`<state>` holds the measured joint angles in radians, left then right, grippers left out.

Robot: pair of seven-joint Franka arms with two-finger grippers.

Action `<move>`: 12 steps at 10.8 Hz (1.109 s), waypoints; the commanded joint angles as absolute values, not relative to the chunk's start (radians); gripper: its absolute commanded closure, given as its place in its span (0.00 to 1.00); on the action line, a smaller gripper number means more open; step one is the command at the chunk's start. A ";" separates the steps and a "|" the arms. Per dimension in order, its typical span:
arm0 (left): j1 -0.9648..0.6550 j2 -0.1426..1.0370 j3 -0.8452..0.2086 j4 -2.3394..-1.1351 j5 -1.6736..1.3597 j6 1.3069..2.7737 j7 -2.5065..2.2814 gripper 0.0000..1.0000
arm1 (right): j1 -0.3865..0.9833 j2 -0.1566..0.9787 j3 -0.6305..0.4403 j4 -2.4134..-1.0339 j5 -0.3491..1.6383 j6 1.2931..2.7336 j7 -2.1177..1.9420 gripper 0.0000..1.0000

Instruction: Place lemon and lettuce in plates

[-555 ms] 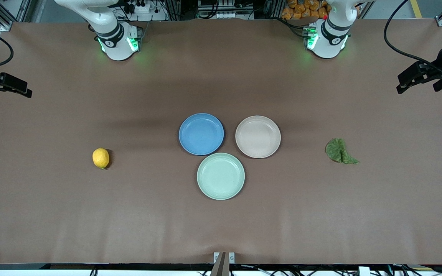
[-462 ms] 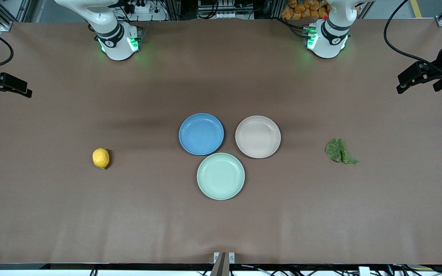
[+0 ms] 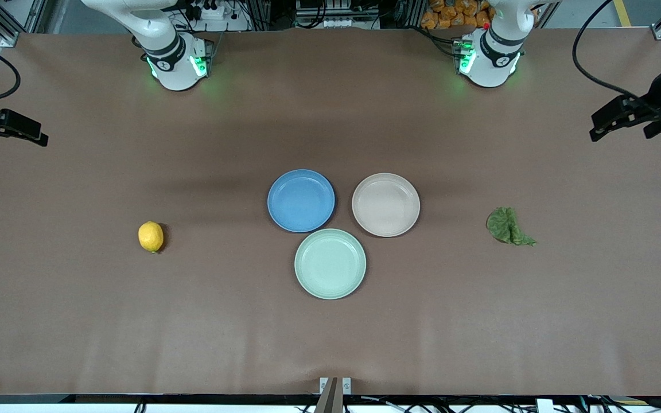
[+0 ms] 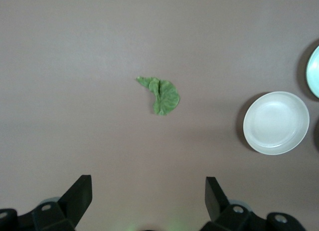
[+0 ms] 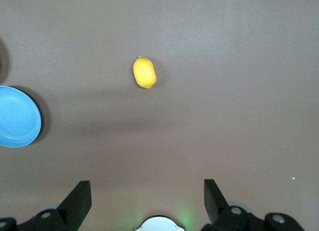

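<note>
The yellow lemon (image 3: 151, 236) lies on the table toward the right arm's end and shows in the right wrist view (image 5: 144, 73). The dark green lettuce (image 3: 508, 227) lies toward the left arm's end and shows in the left wrist view (image 4: 162, 94). The blue plate (image 3: 301, 201) and the beige-pink plate (image 3: 386, 205) sit side by side at the middle, both empty. My left gripper (image 3: 597, 126) (image 4: 148, 191) is open and empty, high over its end of the table. My right gripper (image 3: 35, 133) (image 5: 147, 193) is open and empty, high over its end.
A pale mint-green plate (image 3: 330, 264) sits nearer to the front camera, touching the gap between the two plates. The arm bases (image 3: 175, 63) stand along the table's edge with the robots. Brown table surface surrounds the lemon and the lettuce.
My left gripper has shifted slightly in the air. The right gripper, the lemon, the lettuce and the plates have not moved.
</note>
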<state>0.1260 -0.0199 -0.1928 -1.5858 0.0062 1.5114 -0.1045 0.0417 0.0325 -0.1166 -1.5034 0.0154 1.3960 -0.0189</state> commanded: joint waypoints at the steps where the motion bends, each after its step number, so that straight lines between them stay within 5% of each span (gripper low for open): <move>1: 0.136 0.020 -0.196 -1.656 0.002 1.566 -0.078 0.00 | 0.031 0.055 -0.109 -1.497 0.029 1.390 -0.014 0.00; 5: 0.137 0.059 -0.196 -1.928 0.038 1.897 -0.081 0.00 | 0.034 0.168 -0.107 -1.494 0.050 1.408 -0.018 0.00; 9: 0.138 0.285 -0.196 -1.948 0.139 2.098 -0.089 0.00 | 0.052 0.348 -0.107 -1.502 0.075 1.563 -0.018 0.00; 12: 0.141 0.405 -0.195 -1.947 0.140 2.204 -0.095 0.00 | 0.058 0.388 -0.106 -1.632 0.075 1.783 -0.020 0.00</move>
